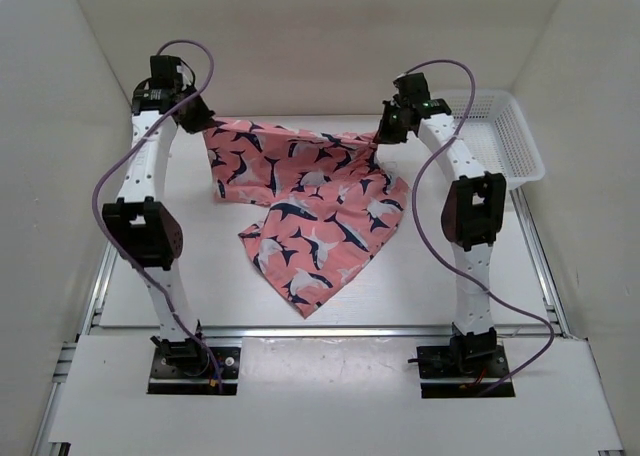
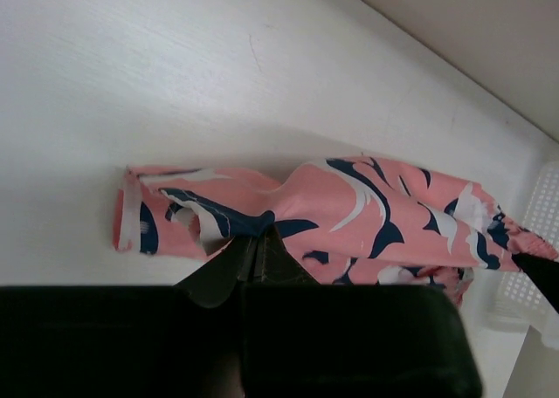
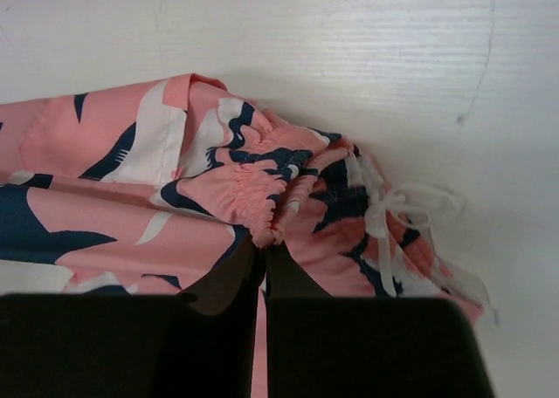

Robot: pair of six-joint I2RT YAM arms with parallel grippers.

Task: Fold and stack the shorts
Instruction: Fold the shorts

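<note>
Salmon-pink, shark-printed (navy and white) fabric shorts (image 1: pixel 315 211) lie mid-table, their far edge lifted and stretched between the two arms, the rest trailing toward the arm bases. The left gripper (image 2: pixel 259 241) is pinched tight on a fold at the cloth's edge; the right gripper (image 3: pixel 265 245) is clamped on the gathered elastic waistband, beside the white drawstring (image 3: pixel 402 206). We judge the cloth light, limp and slightly slick, so it will drape rather than hold a crease. Best holds: waistband and doubled hems, where thickness resists slipping. The white plastic mesh basket (image 1: pixel 505 136) sits far right
</note>
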